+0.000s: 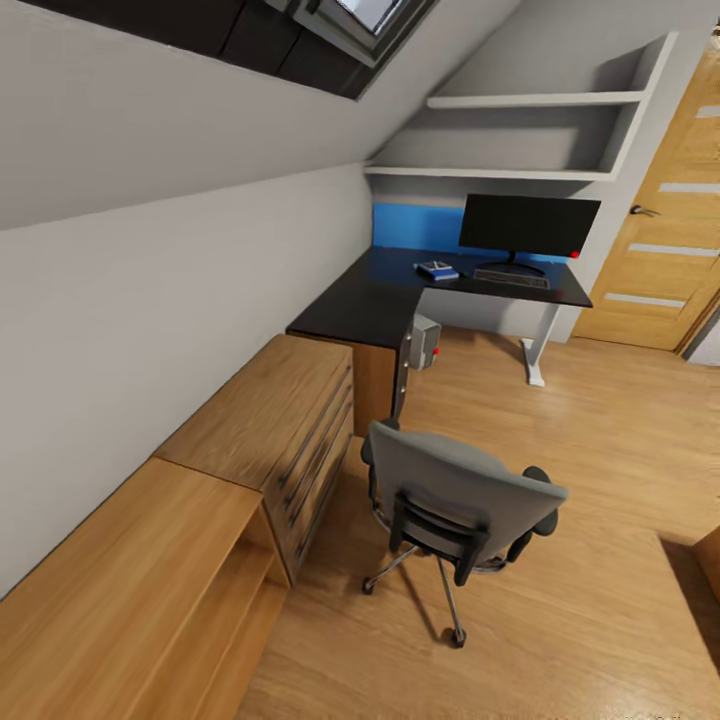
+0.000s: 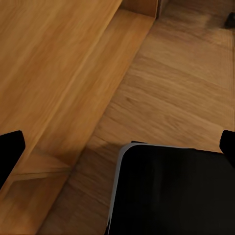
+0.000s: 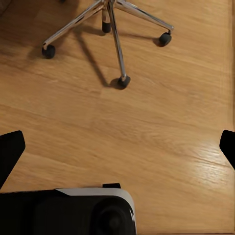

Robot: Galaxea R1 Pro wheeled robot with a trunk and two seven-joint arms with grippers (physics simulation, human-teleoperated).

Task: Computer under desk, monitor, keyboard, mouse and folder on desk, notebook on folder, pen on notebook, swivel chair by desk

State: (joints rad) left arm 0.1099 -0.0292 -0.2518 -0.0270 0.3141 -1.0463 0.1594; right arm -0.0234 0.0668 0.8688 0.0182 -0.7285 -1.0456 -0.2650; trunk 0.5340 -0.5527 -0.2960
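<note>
Both the left hand and right hand hang spread and empty over the wood floor, the right facing the swivel chair's chrome base, while ahead the black bench carries monitor, keyboard and folder, the computer beneath.

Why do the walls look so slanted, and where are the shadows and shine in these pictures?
Head view: a wide-angle lens bends the room, so the desk and door lean; the swivel chair casts a soft shadow. Right wrist view: the chair's chrome legs throw dark shadows on the floor, with a pale sheen nearby. Left wrist view: slightly blurred wood.
</note>
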